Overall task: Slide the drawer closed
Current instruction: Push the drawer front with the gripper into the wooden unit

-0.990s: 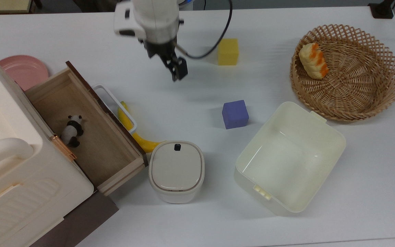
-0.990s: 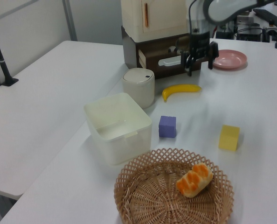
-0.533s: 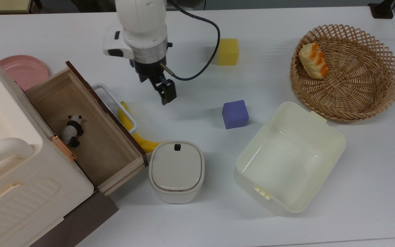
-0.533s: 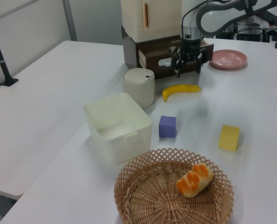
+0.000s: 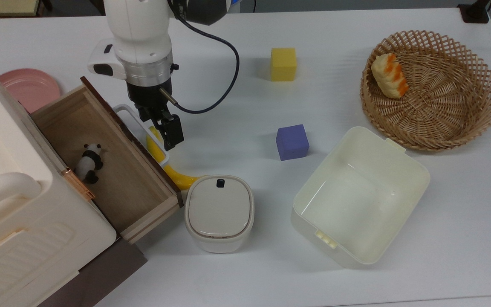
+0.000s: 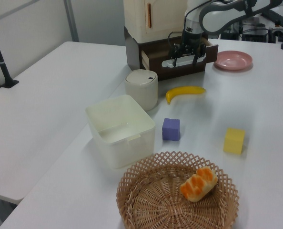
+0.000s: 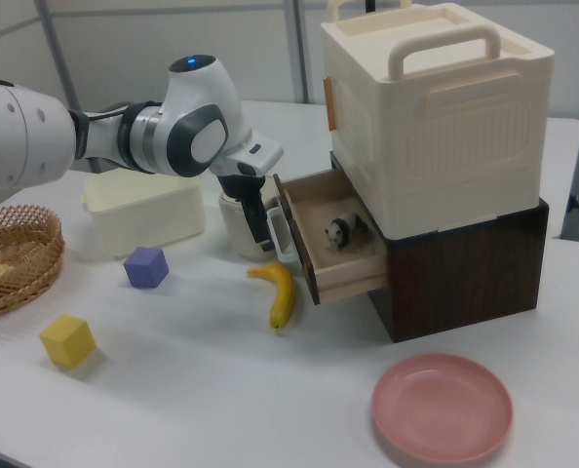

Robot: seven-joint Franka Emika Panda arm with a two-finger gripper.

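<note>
Gripper (image 5: 169, 133) position is the main change: half a second ago it hung over bare table between the yellow block (image 5: 283, 64) and the drawer (image 5: 100, 162); now it is just beside the white loop handle (image 5: 141, 128) at the drawer's dark front panel, above the banana (image 5: 173, 170). One second ago it was farther away still, near the yellow block. I judge this as the approach step nearly finished, with the push not yet begun.

The drawer has not moved in any frame: it stands pulled out of the cream cabinet (image 7: 436, 117), with the small panda figure (image 5: 90, 162) lying inside. The lidded white bin (image 5: 219, 212) sits close to the front corner of the drawer.

The fingers are wide open, though the left view is poor here and I cannot tell if they already touch the handle.
</note>
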